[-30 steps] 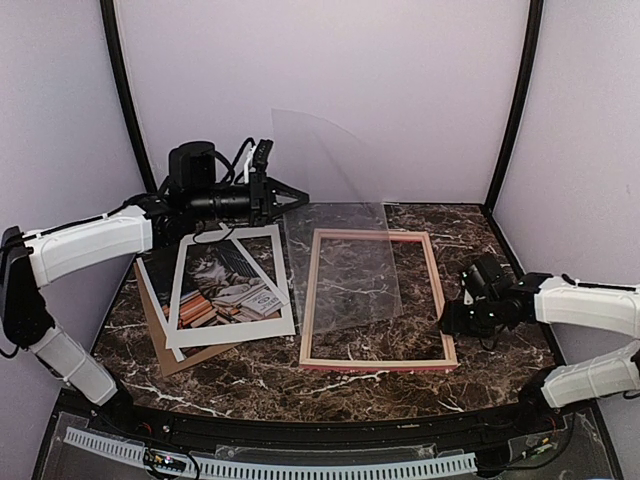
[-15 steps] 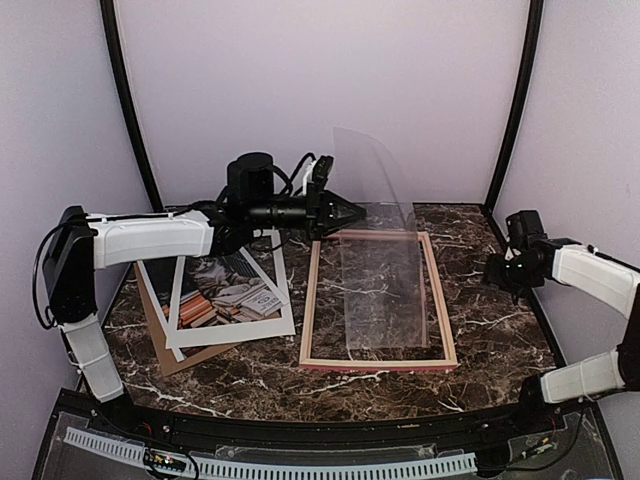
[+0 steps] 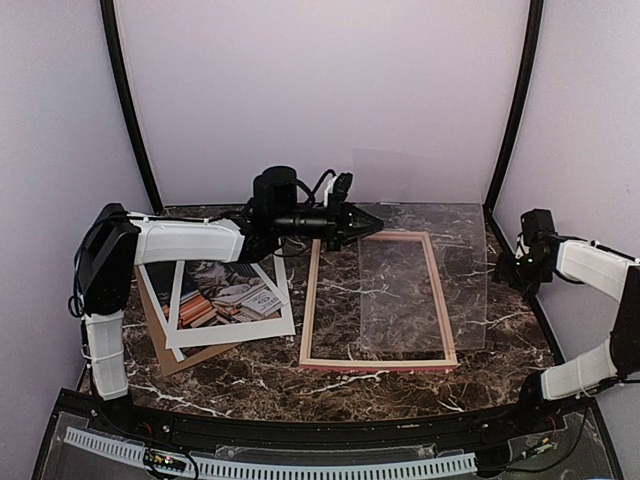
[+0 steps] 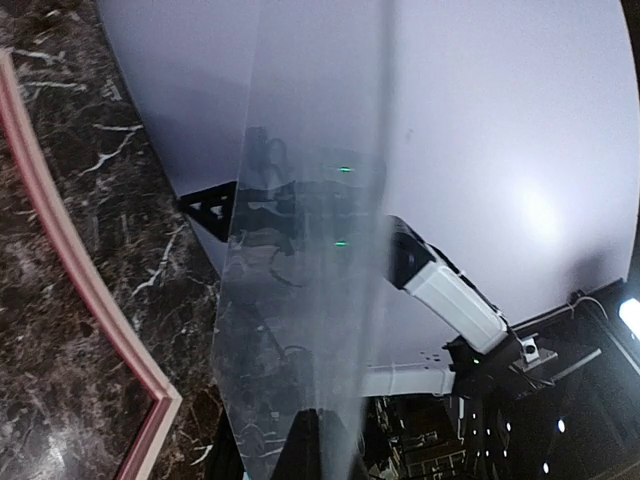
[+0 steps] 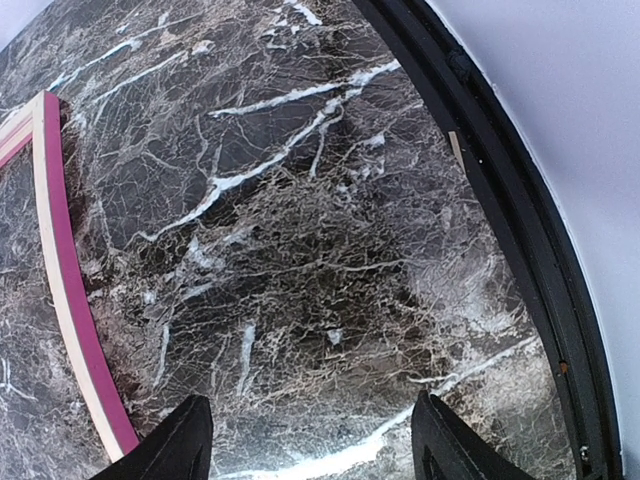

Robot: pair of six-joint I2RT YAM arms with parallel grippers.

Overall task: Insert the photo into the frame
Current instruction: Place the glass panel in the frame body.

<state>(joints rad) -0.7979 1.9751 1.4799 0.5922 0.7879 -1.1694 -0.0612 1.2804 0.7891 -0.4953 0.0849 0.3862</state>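
- My left gripper [image 3: 372, 222] reaches over the far left corner of the frame [image 3: 311, 300], clenched on the left edge of a clear sheet [image 3: 425, 270].
- In the left wrist view the clear sheet rises from between my fingers, with the pink rail of the frame below and to the left of it.
- The clear sheet spreads over the right part of the frame and passes beyond its right rail; I cannot tell whether it touches the frame.
- The frame lies flat on the marble table [image 3: 260, 378], pale wood face up, with bare marble showing through its opening.
- The photo [image 3: 225, 292] lies flat on the table just left of the frame, outside it; the cat and the books show through the window of a white mat [image 3: 233, 326] lying over it.
- A brown backing board [image 3: 172, 356] lies beneath the photo and the mat, with its near left corner sticking out.
- My right gripper [image 3: 504, 268] hangs at the right edge of the table, well apart from the frame, released and holding nothing.
- In the right wrist view my two fingers [image 5: 186, 446] stand wide apart above bare marble, with the right rail of the frame at the left.
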